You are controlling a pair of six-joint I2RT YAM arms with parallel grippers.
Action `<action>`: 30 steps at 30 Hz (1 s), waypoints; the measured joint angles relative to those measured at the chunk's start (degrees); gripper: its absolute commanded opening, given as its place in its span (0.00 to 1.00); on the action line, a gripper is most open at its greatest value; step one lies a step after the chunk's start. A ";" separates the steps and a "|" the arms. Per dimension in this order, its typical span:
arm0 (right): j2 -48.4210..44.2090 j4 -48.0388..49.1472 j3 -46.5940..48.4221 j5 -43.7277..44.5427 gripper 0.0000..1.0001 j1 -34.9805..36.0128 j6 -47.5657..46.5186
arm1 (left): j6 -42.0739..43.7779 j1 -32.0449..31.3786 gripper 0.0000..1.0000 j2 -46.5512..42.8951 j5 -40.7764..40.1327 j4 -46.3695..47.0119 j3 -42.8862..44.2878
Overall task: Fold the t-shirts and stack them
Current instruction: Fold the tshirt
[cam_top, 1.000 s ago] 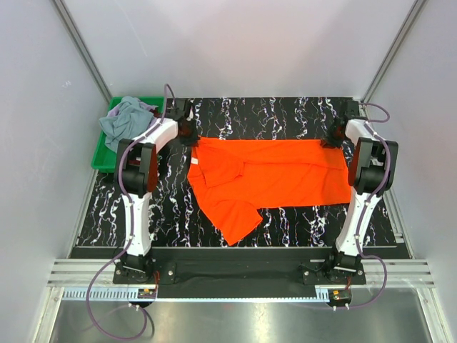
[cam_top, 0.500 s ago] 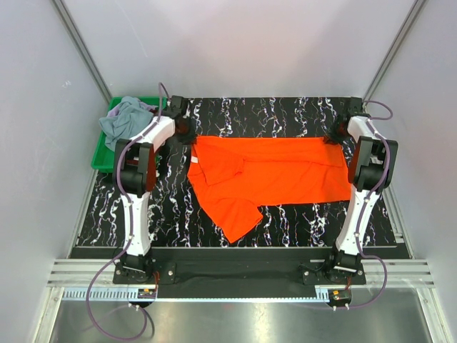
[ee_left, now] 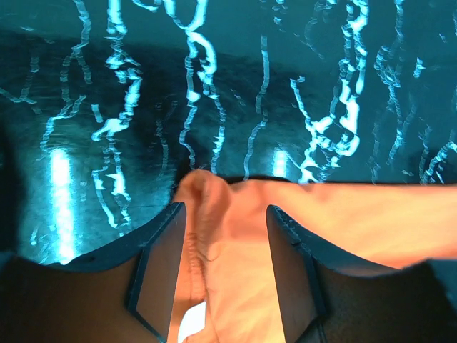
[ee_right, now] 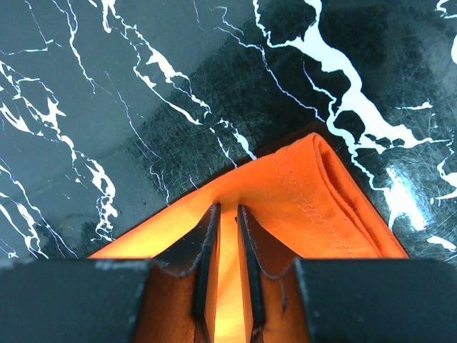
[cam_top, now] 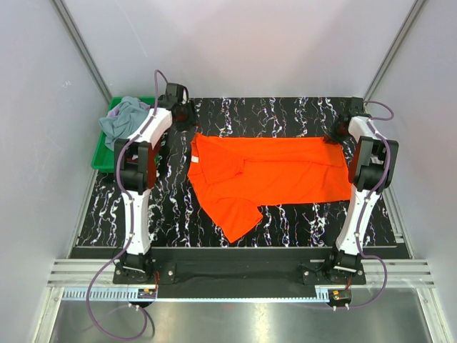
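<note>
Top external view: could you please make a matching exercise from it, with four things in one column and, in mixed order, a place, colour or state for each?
Column 1
1. orange t-shirt
2. grey-blue shirt
3. green bin
4. table

Column 2
A. black with white veins
B. bunched up inside the bin
C. at the far left corner
D. laid out across the middle of the table

Pairs: 1-D, 2-B, 3-C, 4-A
</note>
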 measured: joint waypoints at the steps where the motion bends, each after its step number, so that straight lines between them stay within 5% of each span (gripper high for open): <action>1: 0.00 0.07 0.00 0.00 0.22 -0.02 0.00 | 0.22 0.00 0.54 0.00 0.76 0.44 0.00; 11: 0.00 0.15 0.00 -0.04 0.22 -0.96 0.00 | 0.00 -0.09 0.47 1.90 2.19 0.83 -3.04; 16: 0.24 0.57 0.04 -0.04 0.18 -1.62 0.02 | -0.90 -0.09 0.10 5.31 1.46 0.07 -0.42; 19: 0.81 0.46 0.85 -0.28 0.16 -1.90 0.22 | -2.08 -0.11 0.04 5.95 0.74 -0.48 -0.42; 21: 1.55 0.50 1.86 -0.46 0.15 -2.05 0.52 | -3.21 -0.11 0.06 5.95 0.09 -0.46 -0.42; 22: 1.84 0.50 2.29 -0.48 0.15 -2.12 0.72 | -4.02 -0.11 0.19 5.95 -0.11 -0.39 -0.42; 30: 3.28 0.09 4.79 -0.39 0.22 -2.58 1.53 | -8.11 -0.04 0.48 5.95 -0.96 -0.24 0.55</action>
